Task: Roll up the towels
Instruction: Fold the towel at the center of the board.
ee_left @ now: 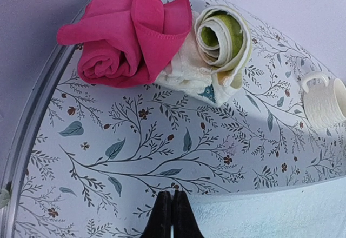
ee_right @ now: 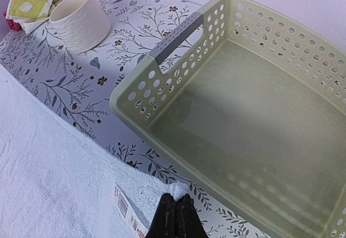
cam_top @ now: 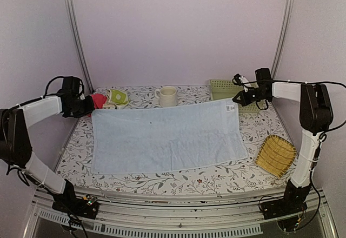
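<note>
At the upper left of the overhead view, the left pincer (cam_top: 88, 108) is pressing its tips together right at the far left corner of the blue towel (cam_top: 162, 138). The wrist view shows the cloth's edge meeting the closed tips, so it appears to be pinching that corner. Just beyond it, a pink cloth (ee_left: 119, 43) and the patterned towel (ee_left: 221, 38) are lying rolled side by side and touching, with a cream cup (ee_left: 324, 103) further right. The blue towel is lying across the middle of the bench (cam_top: 162, 181) with its far edge held up, not yet rolled. At its far right corner the right pincer (ee_right: 175, 216) is clamping shut on a small raised tuft of cloth, just beside the label and a green basket (ee_right: 259, 113). A woven tray (cam_top: 277, 155) is sitting at the lower right.

The towel is looking soft, light and floppy — it will likely be sagging between the two grips and dragging on the bench, so the corners seem the sensible holds, kept level with each other.
</note>
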